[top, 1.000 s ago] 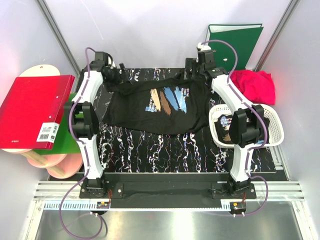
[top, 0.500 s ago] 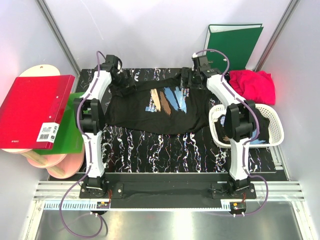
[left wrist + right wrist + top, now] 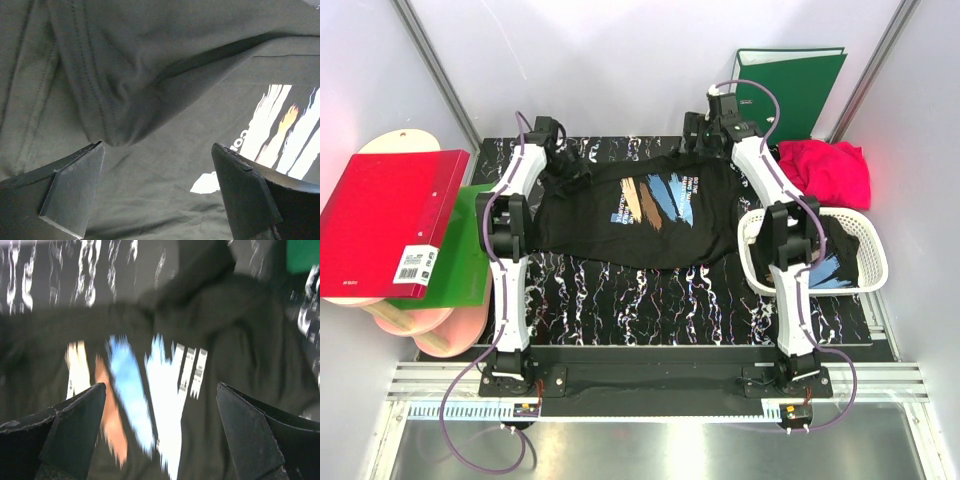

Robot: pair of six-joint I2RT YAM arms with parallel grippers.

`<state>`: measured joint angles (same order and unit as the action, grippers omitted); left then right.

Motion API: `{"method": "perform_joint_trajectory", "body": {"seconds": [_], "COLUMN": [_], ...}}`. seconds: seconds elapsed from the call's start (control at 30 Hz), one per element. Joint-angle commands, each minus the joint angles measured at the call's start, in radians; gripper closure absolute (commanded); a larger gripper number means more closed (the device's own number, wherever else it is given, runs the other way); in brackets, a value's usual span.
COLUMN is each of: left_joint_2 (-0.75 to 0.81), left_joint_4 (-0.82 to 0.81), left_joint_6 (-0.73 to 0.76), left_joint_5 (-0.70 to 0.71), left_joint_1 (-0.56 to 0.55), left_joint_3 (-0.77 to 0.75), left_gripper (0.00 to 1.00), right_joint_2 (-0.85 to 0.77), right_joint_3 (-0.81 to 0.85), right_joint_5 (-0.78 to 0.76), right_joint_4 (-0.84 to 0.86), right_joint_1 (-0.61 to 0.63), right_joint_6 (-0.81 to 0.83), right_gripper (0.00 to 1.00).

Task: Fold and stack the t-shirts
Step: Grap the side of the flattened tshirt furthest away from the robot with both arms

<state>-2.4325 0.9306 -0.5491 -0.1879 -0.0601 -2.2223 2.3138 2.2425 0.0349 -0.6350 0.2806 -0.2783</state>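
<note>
A black t-shirt with a tan, white and blue brush-stroke print lies spread, print up, on the marbled black mat. My left gripper is open over its far left shoulder; in the left wrist view wrinkled black cloth and part of the print lie under the jaws. My right gripper is open over the far right shoulder; in the blurred right wrist view it hangs above the print. A crimson-pink t-shirt lies crumpled at the far right. Another black tee lies in the basket.
A white lattice basket stands at the right edge of the mat. A green binder leans on the back wall. A red binder lies on a green one and on round boards at the left.
Both arms have moved lower over the table. The left gripper has come down over the shirt's left shoulder. The right gripper stays near the right shoulder. The shirt has hardly moved.
</note>
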Motion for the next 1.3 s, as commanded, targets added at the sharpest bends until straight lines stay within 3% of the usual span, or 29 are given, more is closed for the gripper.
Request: {"method": "perform_joint_trajectory", "body": {"seconds": [0.0,0.1,0.17,0.2,0.27,0.3,0.37,0.7,0.97,1.27], "left_joint_2": [0.046,0.040,0.035,0.032,0.033,0.035,0.033,0.041,0.067,0.105], "left_joint_4": [-0.015,-0.015,-0.016,-0.022,-0.030,-0.036,-0.039,-0.055,-0.029,-0.015], "left_joint_6": [-0.008,-0.008,-0.005,-0.005,-0.002,0.001,0.005,0.005,0.003,0.031], "left_joint_5": [0.028,0.016,0.004,-0.019,-0.039,-0.045,-0.065,-0.079,-0.050,-0.051], "left_joint_1": [0.022,0.037,0.043,0.045,0.048,0.049,0.052,0.057,0.057,0.049], "left_joint_3": [0.007,0.024,0.030,0.033,0.052,0.058,0.072,0.104,0.165,0.254], "left_gripper": [0.07,0.15,0.26,0.48,0.69,0.85,0.98,1.00,1.00,1.00], "right_joint_2": [0.197,0.362,0.429,0.462,0.460,0.458,0.472,0.492,0.265,0.372], "right_joint_3": [0.272,0.513,0.601,0.614,0.566,0.519,0.505,0.532,0.341,0.536], "right_joint_5": [-0.014,-0.018,-0.024,-0.030,-0.030,-0.030,-0.023,-0.018,-0.095,0.028], "right_joint_4": [0.008,0.009,0.023,0.062,0.136,0.150,0.155,0.196,0.196,0.222], "right_joint_1": [-0.050,-0.058,-0.060,-0.063,-0.063,-0.064,-0.069,-0.069,-0.103,-0.150], "right_joint_6": [-0.058,-0.076,-0.084,-0.088,-0.097,-0.102,-0.117,-0.142,-0.127,-0.265], "right_gripper": [0.01,0.03,0.05,0.08,0.09,0.09,0.11,0.14,0.12,0.16]}}
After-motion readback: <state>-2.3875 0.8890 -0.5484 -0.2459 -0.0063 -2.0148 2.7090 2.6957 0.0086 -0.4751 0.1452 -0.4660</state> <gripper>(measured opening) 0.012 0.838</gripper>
